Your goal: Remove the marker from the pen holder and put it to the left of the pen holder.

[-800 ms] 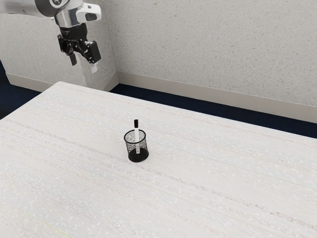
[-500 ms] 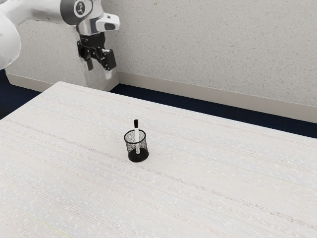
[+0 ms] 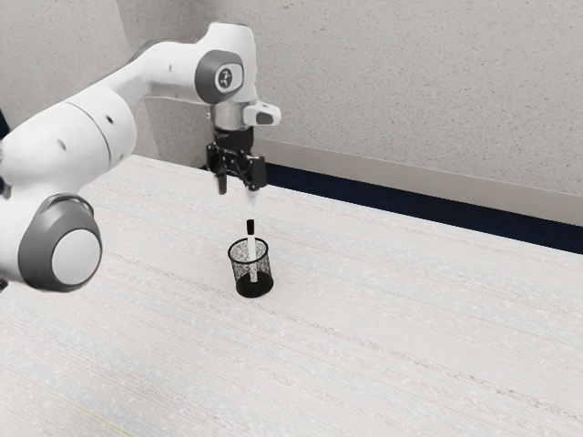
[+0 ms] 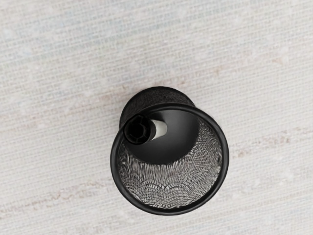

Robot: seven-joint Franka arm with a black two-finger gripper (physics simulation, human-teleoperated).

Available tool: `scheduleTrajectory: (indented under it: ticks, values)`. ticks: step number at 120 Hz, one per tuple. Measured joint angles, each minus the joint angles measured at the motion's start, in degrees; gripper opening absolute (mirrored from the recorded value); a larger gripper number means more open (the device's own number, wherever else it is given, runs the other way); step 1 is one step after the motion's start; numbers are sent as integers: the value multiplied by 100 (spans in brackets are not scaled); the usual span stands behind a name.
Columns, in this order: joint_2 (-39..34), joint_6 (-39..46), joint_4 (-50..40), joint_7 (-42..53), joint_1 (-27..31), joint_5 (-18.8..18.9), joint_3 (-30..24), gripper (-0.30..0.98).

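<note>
1. Blk mesh pen holder [image 3: 239, 272] stands on the table [image 3: 383, 337], w/ 1 marker [image 3: 251, 244] in it.
2. Marker's white w/ a blk top, poking up past the rim.
3. Gripper [image 3: 237, 191] is up above, fingers wide apart.

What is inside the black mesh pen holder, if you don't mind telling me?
A white marker with a black cap stands in the pen holder, cap above the rim. The cap hides part of the holder's inside from above.
</note>
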Motion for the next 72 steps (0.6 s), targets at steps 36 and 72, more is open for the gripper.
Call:
scheduleTrajectory:
  ticks: [36,72]
  values:
    - [579,29,60,-189,72,-165,-16,69]
    - [725,540,51,-298,100,-185,-111,62]
